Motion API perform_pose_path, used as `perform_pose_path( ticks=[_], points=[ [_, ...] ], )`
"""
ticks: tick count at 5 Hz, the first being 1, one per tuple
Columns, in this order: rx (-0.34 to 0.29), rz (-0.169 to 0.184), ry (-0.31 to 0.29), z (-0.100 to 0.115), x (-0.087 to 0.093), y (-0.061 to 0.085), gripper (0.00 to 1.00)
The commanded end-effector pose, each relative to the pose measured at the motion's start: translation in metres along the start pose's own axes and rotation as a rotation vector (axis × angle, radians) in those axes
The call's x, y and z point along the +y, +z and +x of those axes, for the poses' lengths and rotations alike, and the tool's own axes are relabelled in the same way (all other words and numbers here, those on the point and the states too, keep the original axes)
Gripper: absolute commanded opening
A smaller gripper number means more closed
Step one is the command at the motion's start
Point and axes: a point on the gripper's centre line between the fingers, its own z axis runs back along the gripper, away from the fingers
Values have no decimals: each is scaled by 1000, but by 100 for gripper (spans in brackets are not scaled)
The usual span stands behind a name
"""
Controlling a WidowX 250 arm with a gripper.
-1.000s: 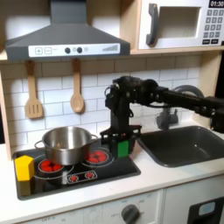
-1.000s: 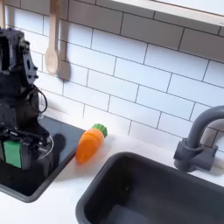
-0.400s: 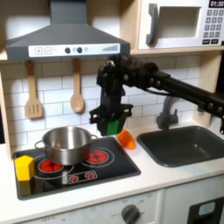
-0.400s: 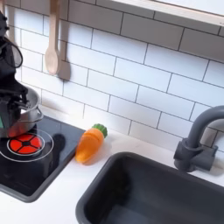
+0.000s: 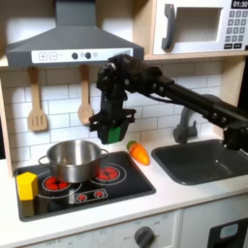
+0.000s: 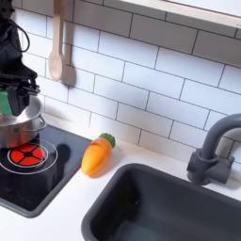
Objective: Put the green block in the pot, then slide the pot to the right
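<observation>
We saw the pincer (image 5: 109, 131) held above the stove, clamped on the green block (image 5: 113, 133), which hung in the air just past the right rim of the pot (image 5: 71, 159) in the first exterior view. In the second exterior view the green block (image 6: 11, 100) sat between the dark fingers right over the pot (image 6: 19, 127), apart from it and not yet inside.

We judged the block light, stiff and smooth-sided, a small cube that a squeeze on two opposite flat faces would carry well; a loose grip might let it slip, since the faces looked glossy. It should drop cleanly into the wide pot once it was over the middle.

The pot stood between the two burners of the black stovetop (image 5: 116, 184). We took it for thin, hard metal, light and slick, likely to skate or spin if pushed off-centre. We reckoned the rim or inner wall the best place to hold it for sliding. The yellow block (image 5: 26, 186) sat on the left front edge of the stovetop and the carrot (image 5: 139, 153) lay on the countertop.
</observation>
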Motion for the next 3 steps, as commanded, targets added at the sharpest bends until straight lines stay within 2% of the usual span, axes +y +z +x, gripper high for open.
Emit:
perform_pose_path(
  ticks=[1, 3],
  points=[
    [-14, 11, 33, 23, 10, -10, 0],
    [-20, 36, 54, 38, 18, -20, 0]
  ],
)
